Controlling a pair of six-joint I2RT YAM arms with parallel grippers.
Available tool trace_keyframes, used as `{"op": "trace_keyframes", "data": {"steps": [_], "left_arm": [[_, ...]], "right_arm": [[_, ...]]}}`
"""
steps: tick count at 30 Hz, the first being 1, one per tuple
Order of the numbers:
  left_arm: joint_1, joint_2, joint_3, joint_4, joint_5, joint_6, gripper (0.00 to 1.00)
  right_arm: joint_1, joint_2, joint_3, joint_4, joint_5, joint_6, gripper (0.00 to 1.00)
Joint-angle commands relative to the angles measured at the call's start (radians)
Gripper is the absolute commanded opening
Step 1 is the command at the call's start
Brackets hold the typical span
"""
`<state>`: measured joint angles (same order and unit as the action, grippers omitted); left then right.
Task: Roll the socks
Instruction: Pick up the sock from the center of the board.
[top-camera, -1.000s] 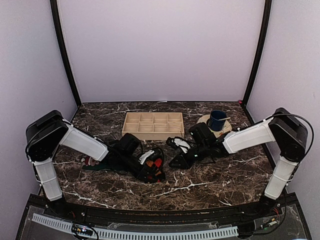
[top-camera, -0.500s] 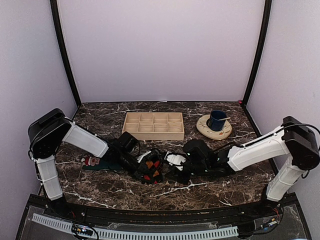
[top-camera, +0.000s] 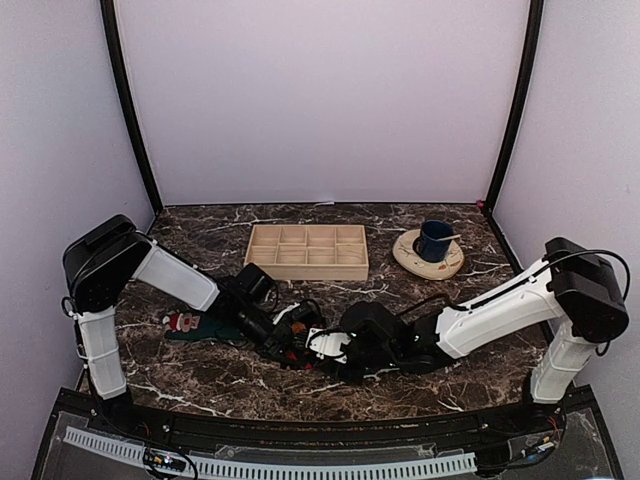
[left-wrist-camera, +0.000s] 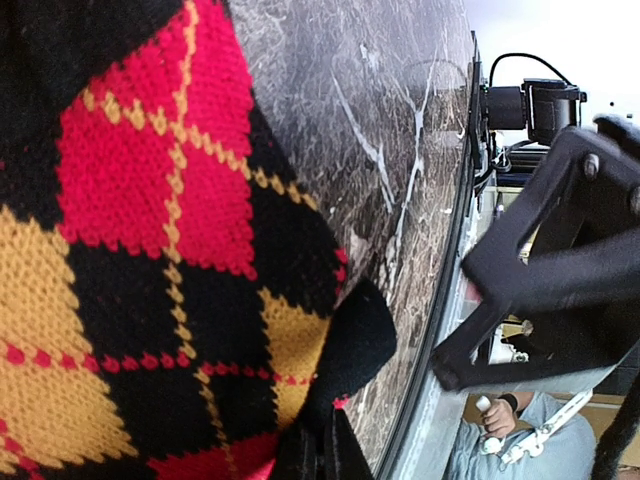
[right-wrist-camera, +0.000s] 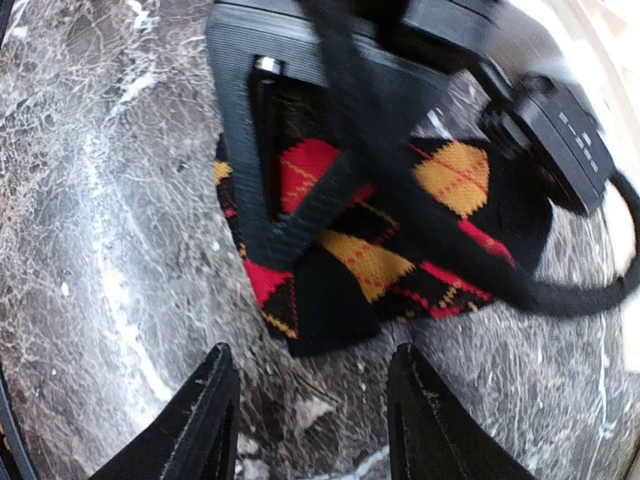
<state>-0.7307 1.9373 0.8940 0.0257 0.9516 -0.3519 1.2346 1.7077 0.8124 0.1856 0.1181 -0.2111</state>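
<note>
Nearside of the wooden tray (top-camera: 306, 270): soft, limp argyle sock (right-wrist-camera: 375, 265), so pinch its loose corner. Right gripper (right-wrist-camera: 310, 380) jaws wide, empty; left gripper (top-camera: 283, 340) jaws: cannot tell.

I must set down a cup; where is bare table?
Bare marble: left of the wooden tray; and front right, between right arm and table edge. Crowded: front centre, where left gripper and right gripper meet at the argyle sock.

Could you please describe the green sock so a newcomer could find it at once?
On the dark marble table, look left, just beside the left arm's white forearm. There lies the green sock, dark teal with a red-and-white Santa at its outer end, unlike the black, red-and-yellow argyle sock nearer the centre.
</note>
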Motion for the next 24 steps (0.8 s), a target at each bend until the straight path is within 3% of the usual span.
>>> {"op": "trace_keyframes", "data": {"steps": [1, 24], "left_arm": [[0.015, 0.018, 0.008, -0.087, 0.02, 0.012, 0.0], [0.03, 0.057, 0.041, -0.176, 0.108, 0.088, 0.0]], "right_arm": [[0.039, 0.053, 0.064, -0.007, 0.045, -0.078, 0.47], [0.067, 0.195, 0.133, -0.031, 0.095, -0.23, 0.39]]}}
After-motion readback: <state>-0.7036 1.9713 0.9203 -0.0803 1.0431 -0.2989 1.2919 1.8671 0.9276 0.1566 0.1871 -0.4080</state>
